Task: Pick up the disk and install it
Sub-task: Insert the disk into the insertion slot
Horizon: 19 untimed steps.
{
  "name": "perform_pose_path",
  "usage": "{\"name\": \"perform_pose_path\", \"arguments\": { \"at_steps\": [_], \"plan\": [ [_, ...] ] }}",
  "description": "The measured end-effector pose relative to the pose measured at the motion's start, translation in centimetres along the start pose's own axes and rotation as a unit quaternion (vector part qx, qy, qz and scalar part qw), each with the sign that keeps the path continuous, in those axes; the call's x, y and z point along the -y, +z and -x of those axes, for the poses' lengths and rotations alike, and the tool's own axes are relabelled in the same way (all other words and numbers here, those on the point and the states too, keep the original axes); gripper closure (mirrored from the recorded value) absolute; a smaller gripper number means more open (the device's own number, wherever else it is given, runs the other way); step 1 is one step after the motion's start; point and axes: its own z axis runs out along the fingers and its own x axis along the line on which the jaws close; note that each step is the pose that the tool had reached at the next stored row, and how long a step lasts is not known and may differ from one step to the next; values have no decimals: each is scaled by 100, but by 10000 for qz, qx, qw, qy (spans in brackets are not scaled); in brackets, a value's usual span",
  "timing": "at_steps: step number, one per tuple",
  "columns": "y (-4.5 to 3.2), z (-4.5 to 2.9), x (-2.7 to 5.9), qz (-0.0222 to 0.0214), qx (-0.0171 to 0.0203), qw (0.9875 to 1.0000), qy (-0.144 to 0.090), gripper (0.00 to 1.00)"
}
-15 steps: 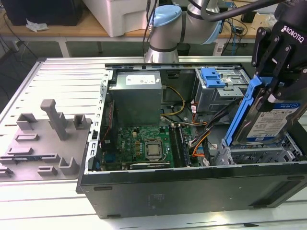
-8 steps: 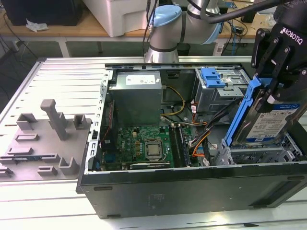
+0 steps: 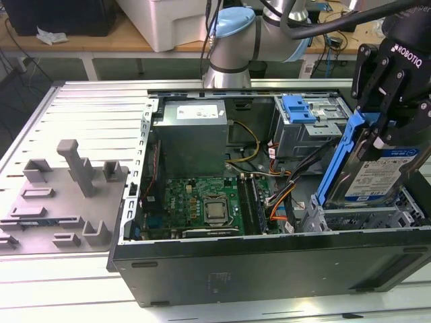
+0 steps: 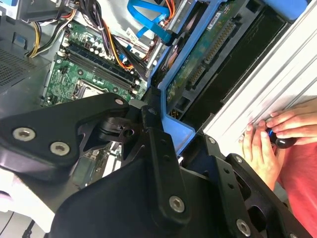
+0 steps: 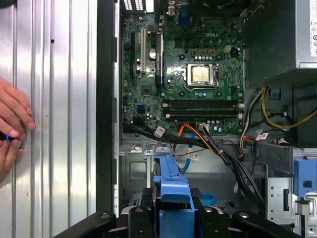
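At the exterior view's right end of the computer case (image 3: 269,259), your gripper (image 3: 378,128) has its fingers clamped on the blue carrier of the disk (image 3: 377,178), tilted, lower end inside the case.

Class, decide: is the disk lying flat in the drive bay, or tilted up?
Tilted up: the disk stands steeply on edge in the gripper, lower end at the drive bay.
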Motion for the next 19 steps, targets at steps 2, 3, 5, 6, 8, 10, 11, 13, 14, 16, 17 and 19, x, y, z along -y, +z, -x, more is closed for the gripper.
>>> {"name": "perform_pose_path", "arguments": {
  "at_steps": [2,3,5,6,8,10,11,13,14,16,17,19],
  "plan": [
    [10,0,0,0,0,10000,0,63],
    [14,0,1,0,0,10000,0,63],
    [24,0,1,0,0,10000,0,63],
    [29,1,1,0,0,10000,0,63],
    [43,1,1,0,0,10000,0,63],
    [57,1,2,0,0,10000,0,63],
    [61,1,2,0,0,10000,0,63],
    [79,1,3,0,-1,10000,0,63],
    [83,1,3,0,-1,10000,1,63],
    [94,2,4,0,0,10000,0,63],
    [99,2,4,0,0,10000,0,63],
    [110,2,5,0,0,10000,0,63]
  ]
}}
